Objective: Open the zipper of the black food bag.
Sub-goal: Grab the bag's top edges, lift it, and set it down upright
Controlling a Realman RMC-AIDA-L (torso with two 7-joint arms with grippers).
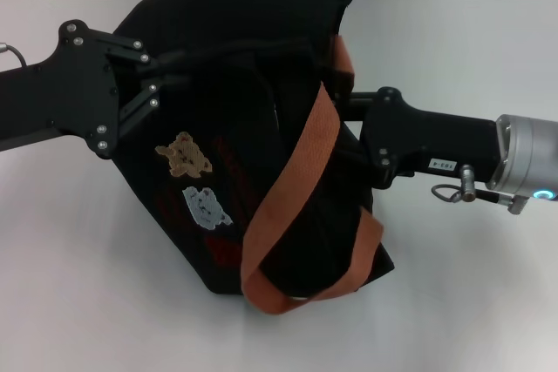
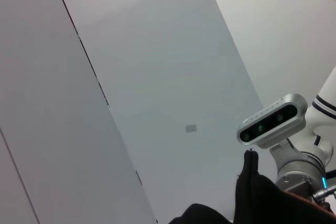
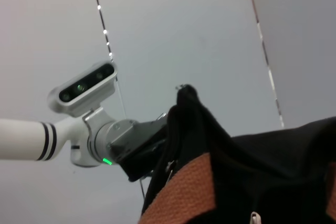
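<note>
The black bag (image 1: 253, 163) lies slumped on the white table (image 1: 488, 302), closer to the far edge than the near one, its bear patches turned up toward the head camera and an orange strap (image 1: 301, 180) looped across it. Two arms flank it: the left gripper (image 1: 161, 76) presses in at the bag's far-left shoulder, its jaws nearly closed, though dark fabric hides the tips and it cannot be told whether they are clamped on cloth; the right gripper (image 1: 353, 115) is sunk into the folds on the opposite side, beside the strap, its fingers out of sight as well. The zipper itself cannot be picked out against the black fabric; judging by the straps, it likely runs along the rim on the bag's right flank, from the far end toward the near corner, which would put the right arm nearer to it. In the right wrist view a small pale tab (image 3: 255, 217) shows beside the strap, possibly the pull.
</note>
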